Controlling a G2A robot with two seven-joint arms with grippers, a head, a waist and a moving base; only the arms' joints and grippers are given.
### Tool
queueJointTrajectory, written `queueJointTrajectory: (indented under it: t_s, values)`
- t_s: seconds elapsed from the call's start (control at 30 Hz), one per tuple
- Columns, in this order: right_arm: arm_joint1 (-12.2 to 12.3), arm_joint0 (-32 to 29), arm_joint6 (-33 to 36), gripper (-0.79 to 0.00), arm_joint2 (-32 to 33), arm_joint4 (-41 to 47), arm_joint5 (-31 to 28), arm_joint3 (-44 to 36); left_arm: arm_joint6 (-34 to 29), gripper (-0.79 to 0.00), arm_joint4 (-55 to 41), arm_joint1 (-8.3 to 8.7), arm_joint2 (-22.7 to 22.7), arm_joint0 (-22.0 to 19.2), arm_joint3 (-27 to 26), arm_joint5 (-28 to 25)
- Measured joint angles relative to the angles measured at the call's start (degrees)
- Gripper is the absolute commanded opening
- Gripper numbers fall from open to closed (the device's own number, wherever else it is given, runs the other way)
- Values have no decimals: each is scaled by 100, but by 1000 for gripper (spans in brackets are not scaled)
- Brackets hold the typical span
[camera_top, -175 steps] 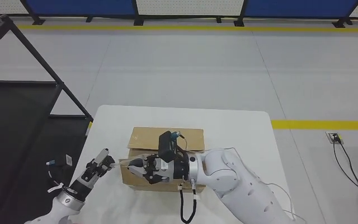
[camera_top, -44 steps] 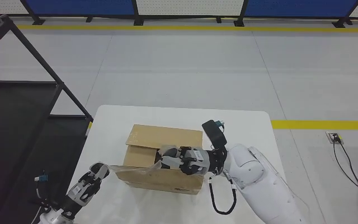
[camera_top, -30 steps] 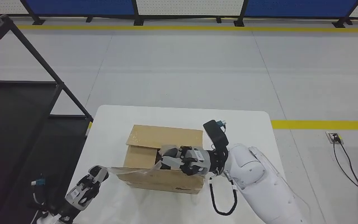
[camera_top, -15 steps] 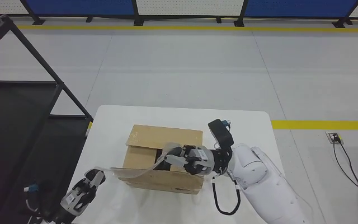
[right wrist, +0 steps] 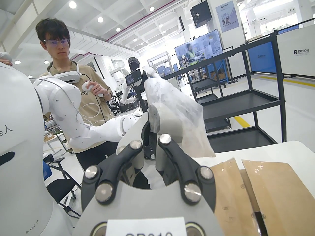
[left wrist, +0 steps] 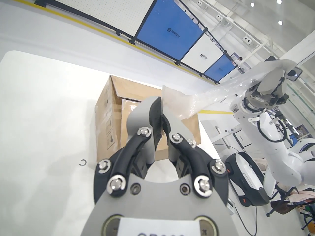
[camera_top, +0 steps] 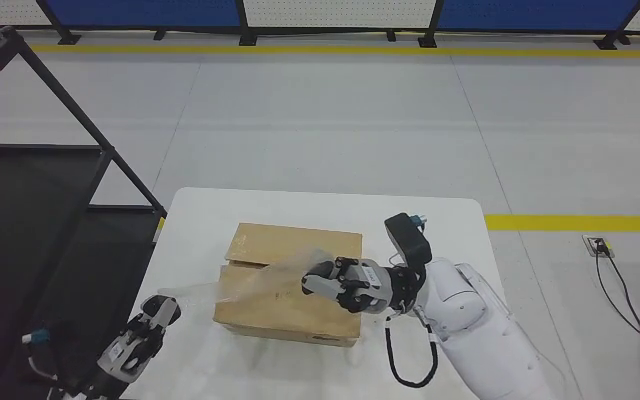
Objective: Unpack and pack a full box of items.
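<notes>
A brown cardboard box (camera_top: 290,300) stands in the middle of the white table (camera_top: 430,230); its top flaps (right wrist: 258,185) lie nearly flat with a gap between them. A long clear plastic film (camera_top: 250,283) hangs stretched above the box between both grippers. My left gripper (camera_top: 158,312) is at the table's near left edge, shut on one end of the film (left wrist: 172,99). My right gripper (camera_top: 318,280) hovers over the box's right half, shut on the other end of the film (right wrist: 177,114). In the left wrist view the right gripper (left wrist: 269,84) is held high, with film wrapped over it.
A black metal rack (camera_top: 60,230) stands off the table's left side, and a black shelf cart (right wrist: 246,104) shows beyond the table. A small ring (left wrist: 83,162) lies on the table beside the box. Bare table lies behind and to the right of the box.
The right gripper has risen from the box and shifted right with the film. The left gripper has pulled back toward the near left edge, drawing the film out long.
</notes>
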Motion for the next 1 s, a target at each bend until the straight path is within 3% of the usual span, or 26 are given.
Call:
queueJointTrajectory:
  t_s: [0.13,0.3,0.73,0.87,1.0]
  values:
    - [52,-171,-178,-785,238,-114,0,-52,-160,-785,-427,5,16,-161,0,266]
    - [119,-408,-250,-785,507,-408,175,294,-791,-785,-963,44,64,-494,76,741]
    - [126,-475,-250,-785,494,-361,415,318,-751,-785,-947,45,86,-529,91,793]
    - [175,-607,-45,-785,538,-36,855,331,-1017,-785,-967,79,106,-848,235,1044]
    - [232,-772,217,-785,620,274,1227,311,-1712,-785,-1183,147,107,-1250,477,1200]
